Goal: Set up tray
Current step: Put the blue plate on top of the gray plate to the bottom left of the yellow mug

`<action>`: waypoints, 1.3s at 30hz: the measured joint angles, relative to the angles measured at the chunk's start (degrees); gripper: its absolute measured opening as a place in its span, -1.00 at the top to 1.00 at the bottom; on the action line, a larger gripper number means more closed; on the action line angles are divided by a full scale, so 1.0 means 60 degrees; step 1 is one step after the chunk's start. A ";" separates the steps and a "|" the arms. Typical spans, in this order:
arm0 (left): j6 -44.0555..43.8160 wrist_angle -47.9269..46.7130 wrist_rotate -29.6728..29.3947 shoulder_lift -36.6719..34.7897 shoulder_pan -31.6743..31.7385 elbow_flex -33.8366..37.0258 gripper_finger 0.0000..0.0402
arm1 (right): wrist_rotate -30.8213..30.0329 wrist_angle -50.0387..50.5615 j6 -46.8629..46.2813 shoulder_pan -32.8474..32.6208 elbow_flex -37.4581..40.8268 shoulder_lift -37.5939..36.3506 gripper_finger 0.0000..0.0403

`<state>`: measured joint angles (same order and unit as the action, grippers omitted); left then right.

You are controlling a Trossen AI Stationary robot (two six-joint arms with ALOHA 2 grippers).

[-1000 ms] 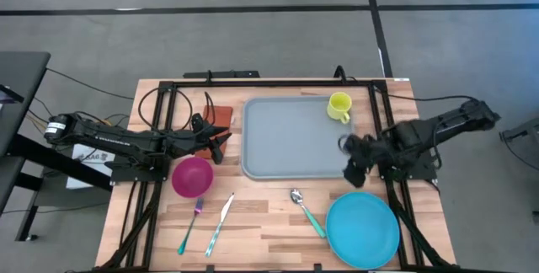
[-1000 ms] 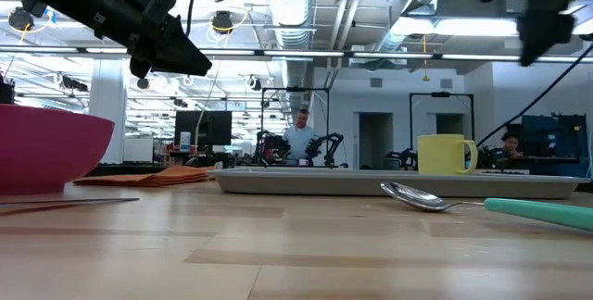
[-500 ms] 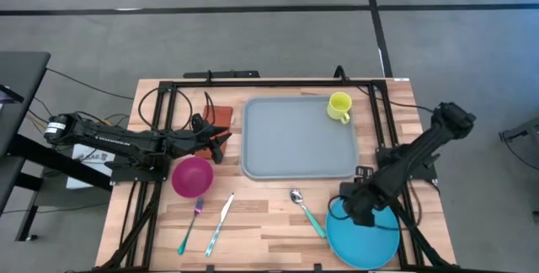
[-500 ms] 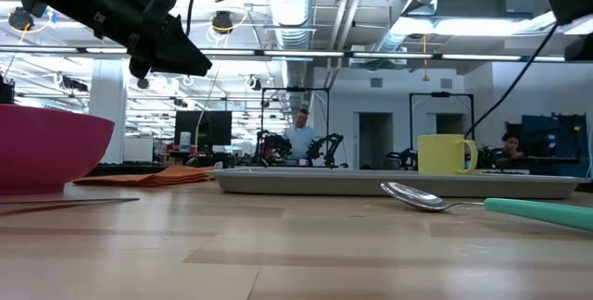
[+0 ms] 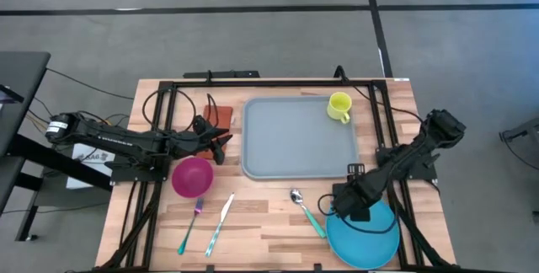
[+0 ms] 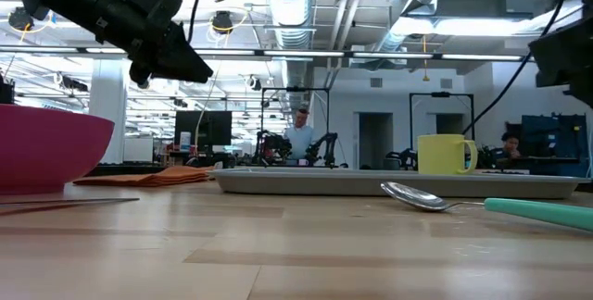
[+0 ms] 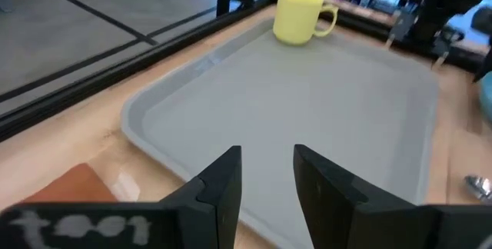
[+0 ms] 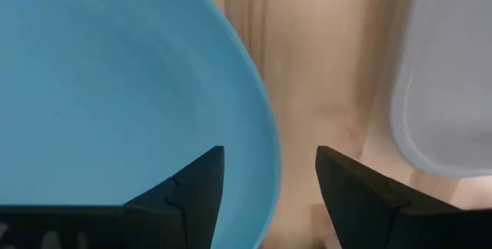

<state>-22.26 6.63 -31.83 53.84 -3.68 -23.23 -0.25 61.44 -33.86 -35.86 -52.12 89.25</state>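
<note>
Counter (image 5: 261, 222) of pale wood carries everything, framed by black rails. At its left side the left gripper (image 5: 221, 141) hangs above the boards beside the orange-brown napkin (image 5: 218, 115), its fingers (image 7: 217, 191) parted by a narrow gap with nothing between them; they point toward the tray. Just below it in the high view sits a magenta bowl (image 5: 192, 176), and nearer the front edge lie a fork (image 5: 191, 223) and a knife (image 5: 218, 223), both with teal handles.

Mid-counter lies the tray (image 5: 299, 138), pale grey-blue and flat on the wood, with a yellow mug (image 5: 339, 106) standing upright in its far right corner. In front of the tray a spoon (image 5: 306, 210) with a teal handle rests on the boards.

At the right, the right gripper (image 5: 346, 205) is above the far-left rim of the round blue plate (image 5: 369, 235), its fingers (image 8: 198, 184) spread wide and straddling the plate's edge, holding nothing. The plate lies on the counter, apart from the tray.
</note>
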 joint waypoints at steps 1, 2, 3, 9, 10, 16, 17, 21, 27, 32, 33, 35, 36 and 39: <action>0.0000 0.0025 -0.0002 -0.0008 0.0000 0.0001 0.47 | 0.0002 -0.0017 0.0141 0.0083 0.0000 0.0000 0.00; 0.0000 0.0079 -0.0003 -0.0011 0.0000 0.0001 0.47 | 0.0000 -0.0060 0.0241 0.0154 0.0000 0.0000 0.00; 0.0002 0.0085 -0.0004 -0.0013 0.0000 -0.0003 0.47 | 0.0002 -0.0104 0.0332 0.0213 0.0000 0.0000 0.00; 0.0004 0.0087 -0.0004 -0.0013 0.0000 0.0001 0.47 | 0.0029 -0.0967 0.0922 0.0559 0.0000 0.0000 0.00; 0.0005 0.0087 -0.0004 -0.0013 0.0000 0.0001 0.47 | 0.0029 -0.1071 0.1064 0.0609 0.0002 0.0000 0.00; 0.0007 0.0087 -0.0004 -0.0013 0.0004 0.0001 0.47 | 0.0033 -0.1394 0.1539 0.0974 0.0000 0.0000 0.00; 0.0011 0.0087 -0.0007 -0.0013 0.0004 0.0001 0.47 | 0.0035 -0.1415 0.1597 0.1026 0.0000 0.0000 0.00; 0.0011 0.0087 -0.0004 -0.0013 0.0001 0.0001 0.47 | 0.0076 -0.1579 0.1736 0.1126 0.0000 0.0233 0.00; 0.0015 0.0063 -0.0007 -0.0013 0.0004 0.0001 0.47 | 0.0844 -0.1725 0.1980 0.0970 0.0000 0.1092 0.00; 0.0018 0.0066 -0.0010 -0.0013 0.0004 0.0004 0.47 | 0.0912 -0.1634 0.2439 0.0879 -0.0047 0.1668 0.02; 0.0018 0.0069 -0.0011 -0.0013 0.0004 0.0004 0.47 | 0.0945 -0.1599 0.2435 0.0900 -0.0047 0.1714 0.04; 0.0018 0.0069 -0.0011 -0.0013 0.0004 0.0004 0.47 | 0.1009 -0.1602 0.2393 0.0961 -0.0047 0.1788 0.10; 0.0018 0.0073 -0.0011 -0.0013 0.0004 0.0004 0.47 | 0.1037 -0.1607 0.2356 0.0995 -0.0045 0.1778 0.15; 0.0018 0.0073 -0.0011 -0.0013 0.0004 0.0004 0.47 | 0.1116 -0.1695 0.2359 0.1044 -0.0022 0.1621 0.33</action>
<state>-22.15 7.07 -31.90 53.76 -3.66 -23.20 6.45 51.27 -19.70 -29.60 -52.25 98.98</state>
